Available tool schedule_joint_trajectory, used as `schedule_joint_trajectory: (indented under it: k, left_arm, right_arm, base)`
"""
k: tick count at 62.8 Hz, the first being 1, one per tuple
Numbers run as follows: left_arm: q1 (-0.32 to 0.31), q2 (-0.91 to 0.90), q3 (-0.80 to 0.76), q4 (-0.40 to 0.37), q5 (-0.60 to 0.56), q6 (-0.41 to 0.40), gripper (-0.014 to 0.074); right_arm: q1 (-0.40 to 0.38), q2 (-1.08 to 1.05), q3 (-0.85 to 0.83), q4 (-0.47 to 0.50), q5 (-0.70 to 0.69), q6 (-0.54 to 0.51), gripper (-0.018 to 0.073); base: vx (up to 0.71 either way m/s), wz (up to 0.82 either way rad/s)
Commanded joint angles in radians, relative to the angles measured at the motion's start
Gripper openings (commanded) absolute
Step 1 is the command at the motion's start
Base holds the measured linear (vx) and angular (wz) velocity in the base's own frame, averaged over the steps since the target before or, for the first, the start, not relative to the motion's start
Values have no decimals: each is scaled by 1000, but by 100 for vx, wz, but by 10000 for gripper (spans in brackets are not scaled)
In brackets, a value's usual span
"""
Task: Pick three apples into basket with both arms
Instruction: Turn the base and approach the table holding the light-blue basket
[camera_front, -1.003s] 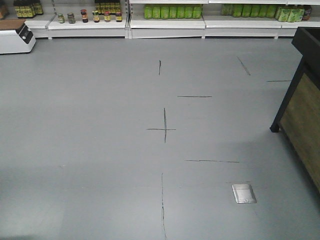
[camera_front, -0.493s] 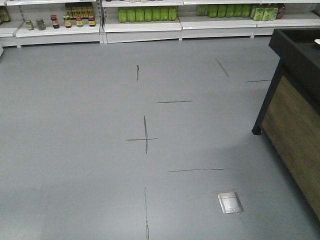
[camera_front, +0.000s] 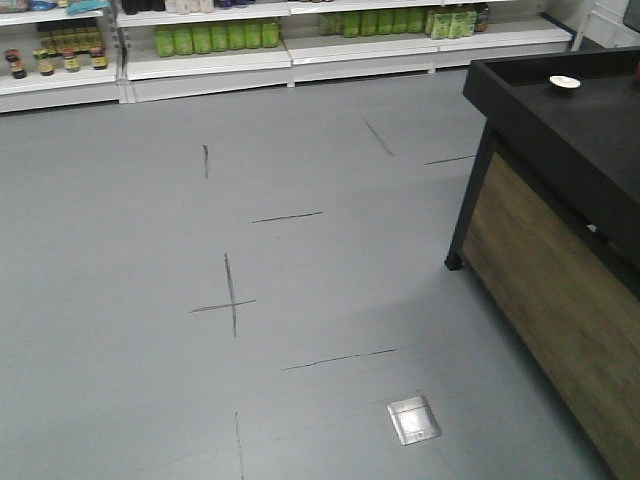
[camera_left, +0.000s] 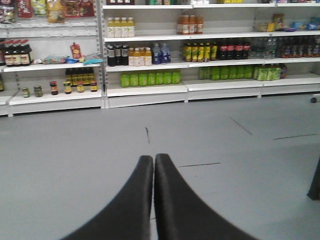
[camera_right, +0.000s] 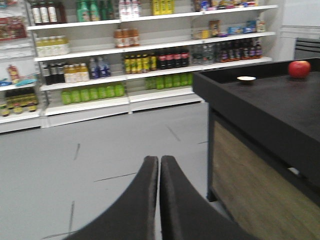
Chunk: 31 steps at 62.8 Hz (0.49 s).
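**Figure. Wrist and front views on the approach to the counter.** Nearest the cameras, the blocky black left gripper (camera_left: 153, 158) and the blocky black right gripper (camera_right: 159, 159) each show two curved fingers pressed together with nothing between them. Short of the black-topped counter with a wood-panelled side (camera_front: 540, 260), a square metal floor plate (camera_front: 414, 419) is set into the grey floor (camera_front: 100, 220). Toward the far end of the counter's top lies a small white shallow dish (camera_right: 246, 79). Beyond it, and well apart, sits one dark red round apple (camera_right: 299, 69) (the only apple visible; the basket is out of view). Behind the counter stand white store shelves of bottled drinks (camera_left: 145, 90). Handling, as judged: the apple is firm, fairly heavy and smooth-skinned, so it is likely to roll and to bruise. The jaws should open wide and close across its widest girth with moderate force.
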Motion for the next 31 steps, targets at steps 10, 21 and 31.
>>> schedule_joint_trajectory:
  k: [10,21,31]
  left_arm:
    - [-1,-13,23,0,-77,-7,-6]
    - [-1,-13,23,0,-77,-7,-6]
    - [-1,-13,23,0,-77,-7,-6]
  right_arm:
    - [-6,-10,14,-10,-74,-8,-1]
    - [-6,-10,14,-10,-74,-8,-1]
    - [-6,-10,14,-10,-74,-8,-1]
  base:
    - [16,-47]
    - [14,-53]
    - [13,-53]
